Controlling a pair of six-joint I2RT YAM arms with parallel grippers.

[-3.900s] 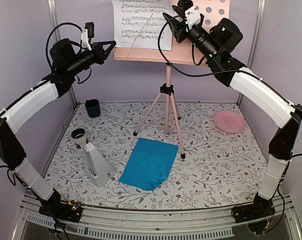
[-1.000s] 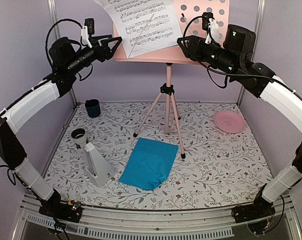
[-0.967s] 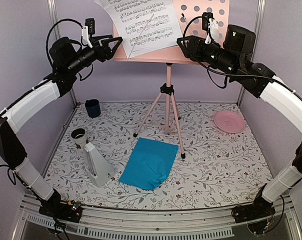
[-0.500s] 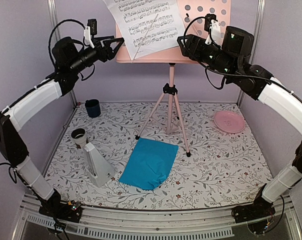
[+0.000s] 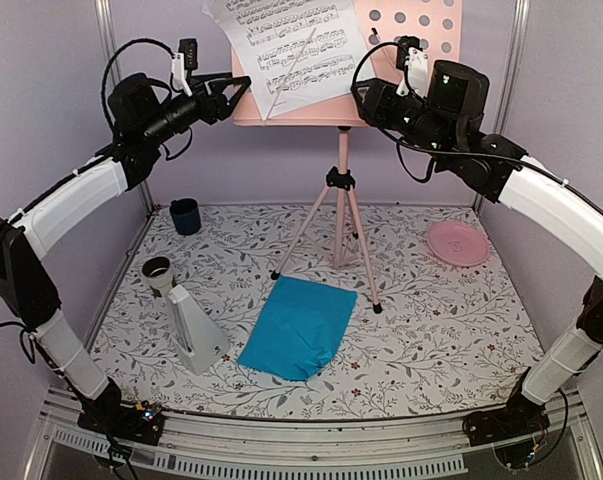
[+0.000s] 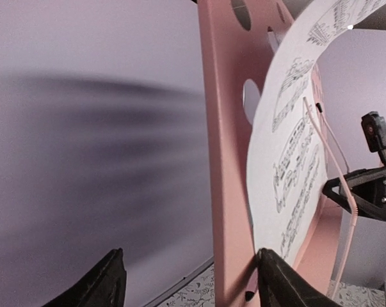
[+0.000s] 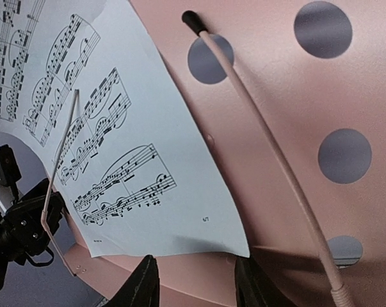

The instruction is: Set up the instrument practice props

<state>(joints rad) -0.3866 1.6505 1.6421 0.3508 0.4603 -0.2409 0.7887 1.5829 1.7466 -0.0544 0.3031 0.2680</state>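
Top external view puts the pink music stand on its slender tripod toward the far edge of the desk, with the white sheet sitting askew on the hole-punched tray. At the tray's left edge the left arm's fingers stand wide apart astride it, clamping nothing. At its lower lip the right arm's fingers sit partly parted; whether they pinch it I cannot tell.

As I judge it, the paper bows off the tray and only a thin wire arm crosses it, so a nudge could slide it off. A sideways shove could topple the stand.

Limp and slightly creased, the blue sheet lies toward the near edge. The smooth white pyramid metronome is by the left edge.
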